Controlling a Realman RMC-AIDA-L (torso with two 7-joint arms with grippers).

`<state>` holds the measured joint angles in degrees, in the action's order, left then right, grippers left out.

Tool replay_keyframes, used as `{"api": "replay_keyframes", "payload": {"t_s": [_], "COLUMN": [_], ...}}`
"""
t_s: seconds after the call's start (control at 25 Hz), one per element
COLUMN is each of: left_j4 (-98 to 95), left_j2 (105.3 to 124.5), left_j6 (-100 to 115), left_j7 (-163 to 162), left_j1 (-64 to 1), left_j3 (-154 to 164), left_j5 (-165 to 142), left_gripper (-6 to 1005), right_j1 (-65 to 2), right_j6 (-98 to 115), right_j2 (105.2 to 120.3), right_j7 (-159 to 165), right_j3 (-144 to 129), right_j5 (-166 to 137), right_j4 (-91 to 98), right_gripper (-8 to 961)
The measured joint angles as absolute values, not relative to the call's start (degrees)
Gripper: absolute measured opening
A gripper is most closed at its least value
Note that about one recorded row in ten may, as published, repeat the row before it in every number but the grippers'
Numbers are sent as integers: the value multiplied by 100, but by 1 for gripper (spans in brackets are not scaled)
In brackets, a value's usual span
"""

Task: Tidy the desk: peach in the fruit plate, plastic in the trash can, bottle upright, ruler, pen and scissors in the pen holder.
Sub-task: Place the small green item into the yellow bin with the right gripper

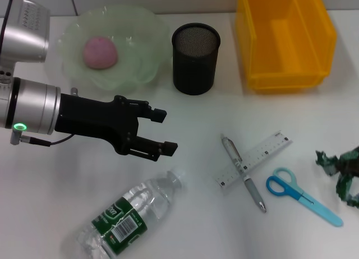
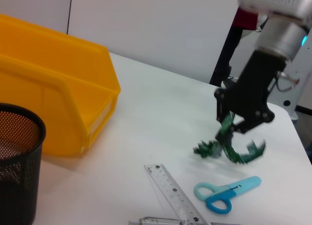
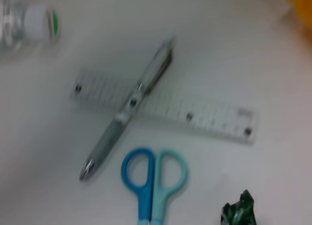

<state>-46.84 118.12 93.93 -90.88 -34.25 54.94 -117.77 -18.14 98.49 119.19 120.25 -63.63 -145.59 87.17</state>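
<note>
One bottle lying flat, left pincer released above, right pincer grasping plastic.

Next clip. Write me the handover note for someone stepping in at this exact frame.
Left gripper: open, empty, above the table just past the lying bottle.
Right gripper: shut on the green plastic, at the table's right edge.
Done: peach sits in the fruit plate.
Left: plastic into the yellow trash can; bottle upright; pen, lying across the ruler, and scissors all into the empty pen holder.
</note>
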Motion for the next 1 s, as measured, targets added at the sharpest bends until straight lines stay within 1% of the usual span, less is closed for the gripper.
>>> {"api": "replay_keyframes", "payload": {"t_s": [0.16,0.2,0.36,0.4,0.44,0.56,0.6,0.64,0.72,0.8,1.0], "left_j4": [-4683,-4683,-4684,-4684,-4684,-4684,-4682,-4682,-4679,-4677,-4675], "left_j2": [11812,11812,11812,11813,11813,11813,11813,11813,11813,11813,11813], "left_j6": [9407,9402,9393,9394,9394,9382,9381,9381,9382,9382,9384], "left_j7": [-9088,-9087,-9087,-9087,-9087,-9088,-9090,-9090,-9096,-9108,-9108], "left_j1": [-3420,-3419,-3428,-3439,-3439,-3456,-3467,-3467,-3469,-3471,-3461], "left_j3": [5468,5459,5464,5474,5474,5477,5468,5468,5463,5461,5450], "left_j5": [-11777,-11777,-11766,-11747,-11747,-11738,-11737,-11737,-11735,-11734,-11733], "left_gripper": [841,841,841,841,841,841,842,842,842,842,842], "right_j1": [-1910,-2049,-2230,-2366,-2366,-2598,-2782,-2782,-3038,-3426,-3513], "right_j6": [9908,9685,9009,8292,8292,7069,6279,6279,5767,5669,5608], "right_j2": [11914,11911,11909,11912,11912,11922,11912,11912,11879,11845,11833], "right_j7": [12000,11874,11605,11432,11432,11301,11235,11235,10977,10613,10455], "right_j3": [-5537,-4812,-4329,-4380,-4380,-4737,-5006,-5006,-5226,-5236,-5221], "right_j5": [-14045,-13474,-12712,-12463,-12463,-12431,-12425,-12425,-12418,-12432,-12420], "right_j4": [9169,9322,9052,8610,8610,7820,7256,7256,6591,5812,5547], "right_gripper": [-1,1,11,13,16,23,25,28,32,37,49]}}
